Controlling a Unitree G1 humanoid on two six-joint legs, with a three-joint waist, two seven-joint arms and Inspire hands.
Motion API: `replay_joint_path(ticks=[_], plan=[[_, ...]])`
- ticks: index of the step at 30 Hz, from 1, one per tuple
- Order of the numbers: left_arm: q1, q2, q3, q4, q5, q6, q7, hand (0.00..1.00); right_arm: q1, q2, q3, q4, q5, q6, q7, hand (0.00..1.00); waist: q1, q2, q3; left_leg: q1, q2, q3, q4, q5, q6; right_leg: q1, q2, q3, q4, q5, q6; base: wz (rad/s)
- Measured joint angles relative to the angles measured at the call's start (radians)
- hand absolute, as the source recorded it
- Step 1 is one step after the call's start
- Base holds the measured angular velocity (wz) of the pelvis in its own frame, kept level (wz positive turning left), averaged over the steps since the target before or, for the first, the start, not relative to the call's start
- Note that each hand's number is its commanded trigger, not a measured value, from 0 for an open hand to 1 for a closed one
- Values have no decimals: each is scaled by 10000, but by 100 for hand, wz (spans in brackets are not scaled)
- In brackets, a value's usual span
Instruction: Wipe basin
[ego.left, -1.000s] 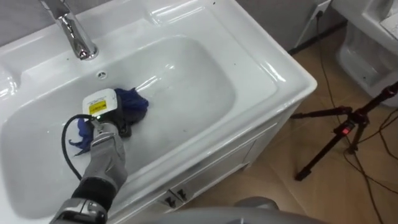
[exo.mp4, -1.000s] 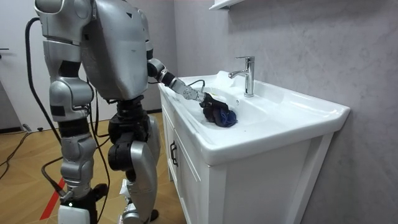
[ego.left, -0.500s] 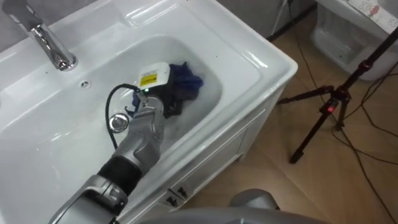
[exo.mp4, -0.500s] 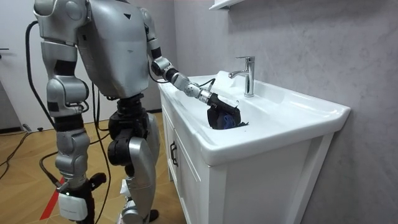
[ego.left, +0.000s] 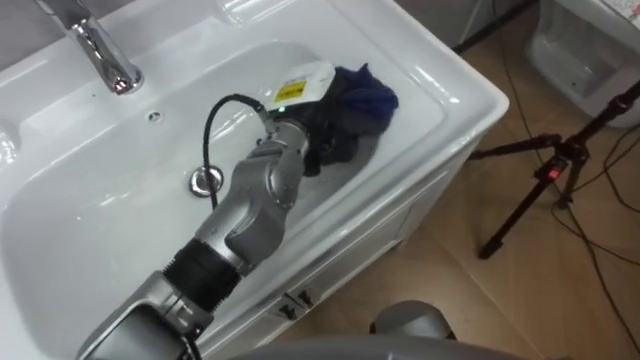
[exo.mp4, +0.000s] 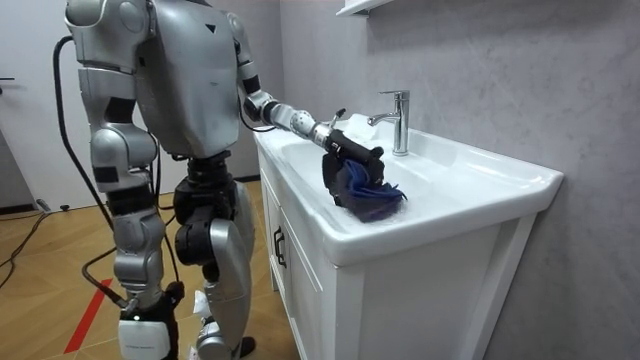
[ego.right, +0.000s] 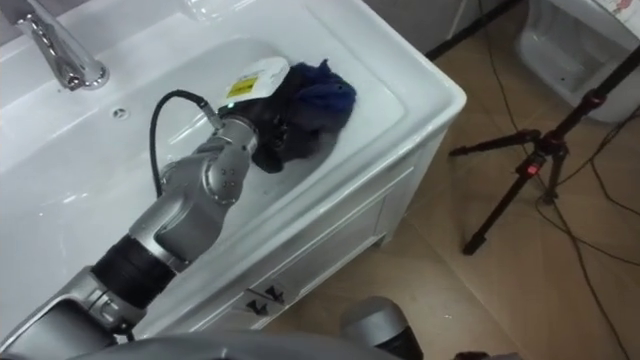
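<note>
Left hand (ego.left: 318, 140) clenched on the blue cloth (ego.left: 366, 97) at the right end of the basin (ego.left: 452, 84).
The robot stands at the front of the white sink cabinet (exo.mp4: 400, 300), left arm extended over the rim and down into the bowl. The dark fingers curl round the cloth, which rests bunched against the bowl's right-hand slope, well apart from the drain (ego.left: 206, 181) and the faucet (ego.left: 103, 52). In the room view, folds of the cloth hang below the hand. The right hand (exo.mp4: 143, 318) hangs low at the robot's side in the room view; its state cannot be determined. A tripod (ego.left: 545, 185) stands on the wooden floor beside the cabinet.
</note>
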Motion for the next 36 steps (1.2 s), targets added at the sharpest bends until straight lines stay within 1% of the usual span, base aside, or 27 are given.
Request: replay_joint_path(ticks=[1, 2, 3, 5, 7, 9, 12, 13, 14, 15, 16, 17, 18, 19, 20, 21, 22, 23, 24, 25, 26, 27, 28, 29, 30, 33, 36], plan=[[-156, -66, -135, -130, -46, -15, -98, 100, -66, 2, 2, 45, 5, 2, -5, 0, -23, -18, 27, 8, 9, -2, 0, 0, 0, 14, 9, 7, -7, -2, 1, -4], [-349, -224, -292, -139, -170, -52, -219, 100, -111, 2, 4, 82, 3, 5, -5, 0, -28, -48, 61, 23, 15, -1, 0, 1, 0, 26, 19, 22, -19, -8, -5, -4], [-405, -322, -342, -138, -200, -71, -287, 100, -146, 5, 4, 94, 0, 6, -8, 0, -38, -59, 72, 27, 17, -1, 0, 1, 0, 25, 24, 36, -21, -13, -11, -7], [-477, -632, -550, -73, -200, -196, -459, 100, -164, 34, -3, 106, -19, 6, -20, 0, -65, -97, 116, 28, 24, -26, 2, 1, 1, -9, 64, 52, -22, -28, -36, -10], [-508, -728, -580, 117, -156, -338, -524, 100, -104, 67, -6, 112, 57, 14, -41, 0, -55, -151, 151, 28, 22, -44, 7, 1, 1, -23, 90, 70, -11, -46, -67, -4], [-510, -727, -522, 322, -61, -530, -524, 100, -55, 77, -19, 77, 84, 58, -74, 0, -28, -213, 178, 37, 26, -74, 6, 1, 0, -20, 107, 81, 0, -67, -97, 0], [-278, -734, -364, 692, -53, -1048, -520, 100, 76, 147, -92, -121, 250, 111, -426, 0, 236, -337, 158, 68, 40, -73, -1, 1, 0, 16, 151, 96, -4, -74, -115, -4], [-55, -743, -151, 809, -57, -1349, -517, 100, 178, 227, -155, -181, 252, 103, -522, 0, 364, -449, 149, 200, 53, -75, -15, 0, -1, 102, 180, 126, 25, -86, -139, -20], [225, -748, 76, 1019, -71, -1740, -513, 100, 318, 331, -344, -274, 250, 84, -584, 0, 590, -604, 97, 319, 71, -78, -20, -1, -3, 231, 220, 230, 17, -110, -178, -26], [395, -752, 233, 1123, -79, -1953, -508, 100, 383, 376, -438, -311, 242, 69, -611, 0, 729, -679, 62, 413, 81, -78, -30, -1, -3, 315, 251, 313, 3, -117, -192, -34], [784, -787, 619, 1308, -95, -2415, -451, 100, 453, 439, -663, -353, 158, -25, -693, 0, 975, -798, -28, 541, 94, -90, -29, -2, -4, 412, 281, 399, 1, -146, -238, -27], [1205, -789, 1014, 1434, -276, -2895, -342, 100, 612, 509, -1006, -353, 58, -107, -861, 0, 1187, -845, -53, 653, 101, -126, -31, -2, -5, 522, 294, 415, -17, -171, -276, -20], [1461, -791, 1260, 1437, -436, -3080, -278, 100, 694, 534, -1227, -359, 3, -131, -943, 0, 1291, -911, -93, 701, 107, -129, -40, -2, -6, 560, 307, 416, 1, -185, -293, -4], [1947, -789, 1769, 1438, -803, -3434, -164, 100, 870, 562, -1616, -373, -77, -174, -1145, 0, 1508, -906, -88, 789, 122, -126, -53, -3, -7, 642, 340, 452, 8, -197, -312, 0], [2391, -768, 2396, 1678, -981, -3563, -54, 100, 1035, 570, -2070, -460, -143, -214, -1416, 0, 1876, -902, -89, 877, 141, -141, -72, -5, -10, 691, 380, 512, 46, -204, -326, -5], [2555, -723, 2784, 2103, -970, -3563, 37, 100, 1097, 574, -2250, -474, -175, -211, -1565, 0, 2028, -889, -91, 883, 145, -206, -67, -5, -10, 691, 391, 514, 69, -210, -334, 0], [2757, -523, 3581, 3445, -953, -3404, 364, 100, 1190, 595, -2524, -558, -221, -205, -1817, 0, 2211, -917, -123, 844, 158, -430, -73, -9, -18, 678, 410, 451, 47, -221, -355, 24], [2974, -410, 4849, 4356, -1214, -3406, 1124, 100, 1344, 626, -2668, -706, -286, -202, -1998, 0, 2231, -841, -185, 717, 194, -592, -66, -37, -81, 652, 426, 251, -10, -217, -381, 42], [2979, -200, 5216, 4668, -1188, -3427, 1510, 100, 1451, 639, -2753, -777, -381, -195, -2057, 0, 2290, -884, -169, 679, 206, -656, -71, -50, -113, 637, 426, 140, -11, -226, -393, 56], [2979, 332, 5675, 5190, -1154, -3484, 2170, 100, 1550, 620, -2762, -830, -443, -130, -2184, 0, 2454, -812, -236, 687, 216, -796, -78, -61, -149, 615, 423, -5, -18, -242, -404, 34], [2983, 683, 6010, 5764, -1110, -3553, 2852, 100, 1536, 590, -2753, -848, -444, -52, -2299, 0, 2694, -720, -297, 742, 212, -824, -90, -67, -164, 679, 408, -42, -8, -262, -406, 18], [2984, 824, 6167, 5985, -1082, -3555, 3118, 100, 1510, 582, -2750, -848, -446, -29, -2311, 0, 2735, -666, -327, 762, 204, -854, -88, -68, -165, 711, 394, -52, -4, -273, -399, 10], [2982, 967, 6432, 6291, -817, -3571, 3546, 100, 1482, 589, -2726, -844, -439, -19, -2319, 0, 2813, -597, -322, 832, 173, -911, -92, -68, -165, 801, 357, -132, 2, -297, -375, 15], [2983, 1082, 6532, 6456, -619, -3576, 3812, 100, 1370, 611, -2658, -845, -433, -18, -2295, 0, 2921, -555, -327, 915, 155, -920, -94, -67, -165, 882, 337, -160, 22, -325, -365, 14], [2983, 1116, 6561, 6514, -511, -3576, 3923, 100, 1323, 616, -2607, -847, -433, -19, -2288, 0, 2968, -538, -329, 950, 151, -921, -90, -67, -165, 904, 328, -161, 15, -347, -366, 5], [2983, 1125, 6568, 6731, 116, -3546, 4179, 100, 1235, 598, -2356, -1018, -437, -23, -2262, 0, 2951, -497, -333, 1076, 145, -905, -90, -66, -166, 981, 323, -129, 62, -402, -374, -6], [2985, 1129, 6599, 6981, 589, -3478, 4555, 100, 1260, 521, -2272, -1021, -433, 25, -2082, 0, 2983, -414, -384, 1101, 170, -851, -79, -64, -170, 940, 353, -89, 176, -412, -413, -12]])
